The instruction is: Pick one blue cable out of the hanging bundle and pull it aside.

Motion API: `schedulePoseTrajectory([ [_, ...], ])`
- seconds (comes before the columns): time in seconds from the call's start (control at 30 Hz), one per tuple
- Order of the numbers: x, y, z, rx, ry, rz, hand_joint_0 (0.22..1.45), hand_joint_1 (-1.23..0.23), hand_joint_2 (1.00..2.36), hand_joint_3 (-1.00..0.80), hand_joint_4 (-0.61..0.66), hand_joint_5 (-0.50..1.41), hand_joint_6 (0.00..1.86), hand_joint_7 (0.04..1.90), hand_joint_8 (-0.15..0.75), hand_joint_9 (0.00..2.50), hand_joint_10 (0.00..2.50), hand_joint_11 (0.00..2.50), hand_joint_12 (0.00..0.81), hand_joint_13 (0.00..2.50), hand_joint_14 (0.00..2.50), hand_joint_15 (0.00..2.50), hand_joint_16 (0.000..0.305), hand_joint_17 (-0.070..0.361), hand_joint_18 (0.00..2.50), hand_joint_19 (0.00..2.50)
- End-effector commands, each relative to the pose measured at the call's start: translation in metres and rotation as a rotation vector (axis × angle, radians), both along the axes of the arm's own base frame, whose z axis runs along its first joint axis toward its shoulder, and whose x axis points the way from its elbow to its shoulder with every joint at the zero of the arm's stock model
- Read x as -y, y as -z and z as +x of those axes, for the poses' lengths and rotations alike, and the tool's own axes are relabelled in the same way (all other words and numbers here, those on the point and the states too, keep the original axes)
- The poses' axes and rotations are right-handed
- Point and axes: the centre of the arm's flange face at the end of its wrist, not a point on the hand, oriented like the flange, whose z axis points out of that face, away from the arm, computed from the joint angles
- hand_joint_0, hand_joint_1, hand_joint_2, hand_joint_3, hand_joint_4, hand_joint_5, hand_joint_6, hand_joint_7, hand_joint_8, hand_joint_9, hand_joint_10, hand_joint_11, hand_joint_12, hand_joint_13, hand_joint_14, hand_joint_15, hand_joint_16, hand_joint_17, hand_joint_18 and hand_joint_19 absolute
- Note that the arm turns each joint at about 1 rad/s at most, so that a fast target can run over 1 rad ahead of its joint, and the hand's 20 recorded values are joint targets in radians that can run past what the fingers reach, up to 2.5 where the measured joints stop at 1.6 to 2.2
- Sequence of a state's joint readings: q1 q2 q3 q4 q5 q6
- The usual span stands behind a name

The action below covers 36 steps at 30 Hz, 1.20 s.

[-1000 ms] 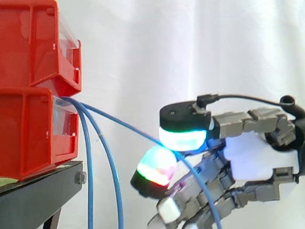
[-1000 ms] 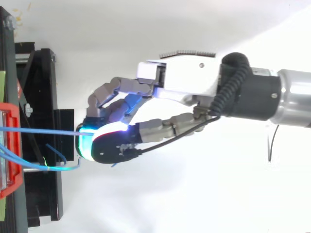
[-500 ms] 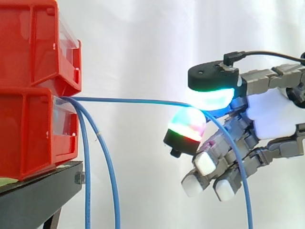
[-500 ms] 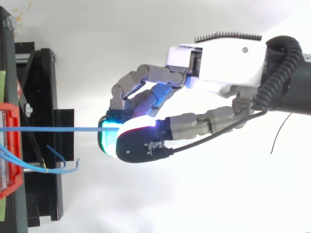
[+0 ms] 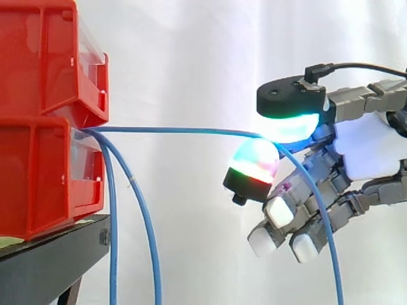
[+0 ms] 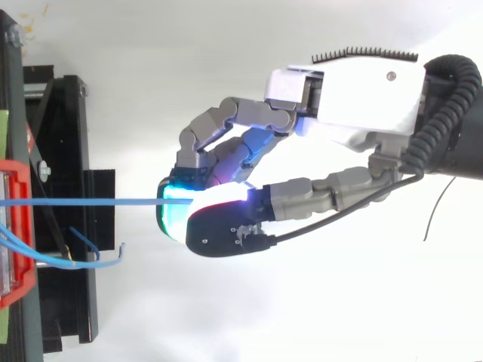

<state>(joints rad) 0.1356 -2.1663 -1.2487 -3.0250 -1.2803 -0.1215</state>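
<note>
One blue cable (image 5: pixel 178 131) runs taut and level from the lower red bin (image 5: pixel 44 178) to my hand (image 5: pixel 362 152), then drops in front of the fingers. In the top view the same cable (image 6: pixel 90 202) stretches straight from the bin to the hand (image 6: pixel 355 90). The hand is shut on it, pinching it between the cyan-glowing thumb pad (image 5: pixel 289 127) and a red-green glowing fingertip (image 5: pixel 254 165). Two other blue cables (image 5: pixel 130 216) hang down from the bin's front, beside the stand.
Two red bins are stacked on a black stand (image 5: pixel 51 260) at the left, the upper bin (image 5: pixel 44 57) overhanging. A loose blue cable end (image 6: pixel 98 256) curls over the stand in the top view. A white curtain lies behind.
The hand has moved right and up, away from the bins, drawing the pinched cable from a slack slope to a taut level line. Over the last half second it shifted only slightly.
</note>
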Motion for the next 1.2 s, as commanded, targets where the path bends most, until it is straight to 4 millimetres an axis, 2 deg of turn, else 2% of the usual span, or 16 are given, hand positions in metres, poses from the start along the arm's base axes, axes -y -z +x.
schedulePoseTrajectory([
  [0.0,-0.0007,-0.0003,0.0017,0.012,0.001,0.0,0.61,-0.78,1.02,0.04,0.11,-0.16,0.94,1.01,0.343,0.83,0.02,0.44,0.381,0.64,0.01,0.4,0.053,0.119,0.58,0.5],
  [0.2,-0.0008,-0.0013,0.0016,0.013,-0.001,-0.005,0.63,-0.79,1.02,-0.04,0.08,-0.17,0.94,1.03,0.324,0.81,0.01,0.45,0.363,0.62,0.02,0.4,0.049,0.111,0.55,0.5],
  [0.3,-0.0022,-0.0014,0.0019,0.014,-0.006,-0.009,0.63,-0.81,1.02,-0.16,0.12,-0.18,0.94,0.99,0.315,0.79,0.01,0.45,0.363,0.62,0.02,0.4,0.049,0.11,0.54,0.5],
  [0.37,-0.0022,-0.0014,0.0019,0.012,-0.007,-0.017,0.61,-0.8,1.01,-0.33,0.17,-0.17,0.94,0.97,0.313,0.8,0.01,0.45,0.36,0.61,0.02,0.4,0.049,0.109,0.54,0.52],
  [0.4,-0.0022,-0.0014,0.0019,0.012,-0.008,-0.018,0.61,-0.8,1.01,-0.33,0.17,-0.17,0.94,0.97,0.313,0.8,0.01,0.45,0.36,0.61,0.02,0.4,0.049,0.109,0.54,0.52],
  [0.47,-0.0023,-0.0004,0.0021,0.01,-0.008,-0.021,0.56,-0.73,1.0,-0.49,0.17,-0.17,0.94,0.95,0.321,0.81,0.02,0.45,0.366,0.62,0.02,0.4,0.05,0.112,0.54,0.52],
  [0.5,-0.0022,-0.0014,0.0019,0.012,-0.008,-0.021,0.55,-0.71,1.0,-0.5,0.17,-0.17,0.93,0.95,0.324,0.82,0.02,0.45,0.369,0.62,0.02,0.4,0.05,0.113,0.55,0.52],
  [0.57,-0.0023,-0.0004,0.0021,0.01,-0.008,-0.021,0.52,-0.6,1.0,-0.5,0.17,-0.16,0.93,0.96,0.334,0.84,0.02,0.44,0.38,0.63,0.01,0.39,0.052,0.117,0.56,0.54],
  [0.6,-0.0022,-0.0014,0.0019,0.012,-0.008,-0.021,0.52,-0.6,1.0,-0.5,0.17,-0.16,0.93,0.96,0.338,0.84,0.01,0.44,0.379,0.63,0.01,0.4,0.052,0.117,0.56,0.54],
  [0.67,-0.0022,-0.0014,0.0019,0.012,-0.008,-0.021,0.51,-0.47,1.0,-0.5,0.17,-0.16,0.92,0.98,0.339,0.85,0.01,0.43,0.381,0.63,0.01,0.4,0.053,0.119,0.55,0.54],
  [0.7,-0.0023,-0.0004,0.0021,0.01,-0.008,-0.021,0.51,-0.47,1.0,-0.5,0.16,-0.16,0.92,0.98,0.336,0.85,0.01,0.43,0.381,0.63,0.01,0.4,0.053,0.119,0.55,0.54],
  [0.77,-0.0022,-0.0014,0.0019,0.012,-0.008,-0.02,0.54,-0.38,1.0,-0.5,0.15,-0.16,0.91,1.0,0.332,0.86,0.01,0.43,0.372,0.62,0.01,0.4,0.051,0.115,0.53,0.56],
  [0.8,-0.0022,-0.0014,0.0019,0.012,-0.008,-0.02,0.56,-0.39,1.0,-0.47,0.15,-0.16,0.91,1.0,0.328,0.86,0.01,0.43,0.366,0.62,0.01,0.4,0.05,0.113,0.52,0.57],
  [0.87,-0.0022,-0.0014,0.0019,0.012,-0.008,-0.02,0.57,-0.54,1.01,-0.3,0.15,-0.16,0.91,1.01,0.329,0.86,0.01,0.44,0.368,0.61,0.02,0.4,0.049,0.111,0.52,0.56],
  [0.97,-0.0022,-0.0014,0.0019,0.012,-0.008,-0.02,0.57,-0.69,1.02,-0.14,0.18,-0.16,0.92,1.04,0.342,0.86,0.01,0.45,0.382,0.63,0.01,0.39,0.052,0.117,0.55,0.54],
  [1.17,-0.0022,-0.0014,0.0019,0.012,-0.008,-0.02,0.61,-0.77,1.02,-0.07,0.12,-0.15,0.93,1.09,0.33,0.86,0.01,0.46,0.37,0.63,0.01,0.4,0.05,0.112,0.56,0.53],
])
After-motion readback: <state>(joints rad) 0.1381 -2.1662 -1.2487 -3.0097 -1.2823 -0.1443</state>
